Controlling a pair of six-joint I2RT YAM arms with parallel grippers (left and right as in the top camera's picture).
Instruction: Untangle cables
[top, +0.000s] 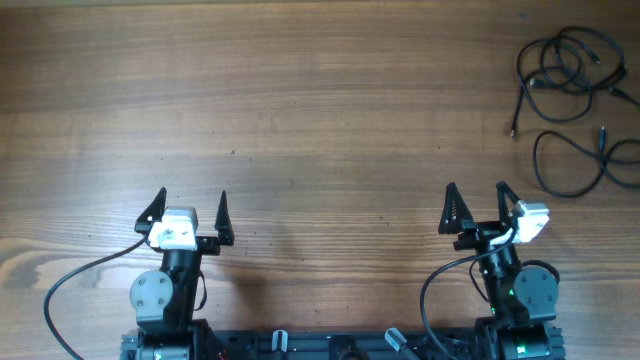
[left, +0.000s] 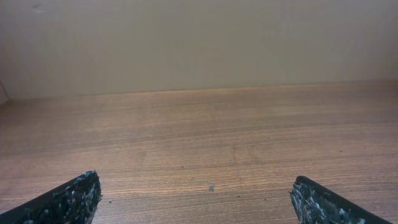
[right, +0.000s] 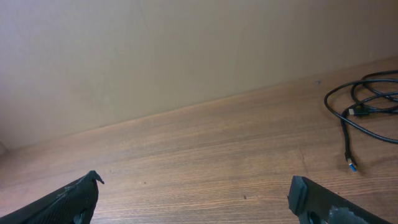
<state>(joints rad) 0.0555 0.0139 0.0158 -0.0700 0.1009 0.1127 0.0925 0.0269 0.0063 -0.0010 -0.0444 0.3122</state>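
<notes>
My left end effector (top: 192, 193) and right end effector (top: 475, 187) sit by the near edge of the worktop (top: 320, 110). Both are released, with fingers spread wide and nothing between them. The cables (top: 548, 84) lie bunched in the far right corner, well apart from both, with a looser loop beside the tangle along the right edge.

A wooden table (top: 320, 100) meets a beige wall (left: 199, 37).
</notes>
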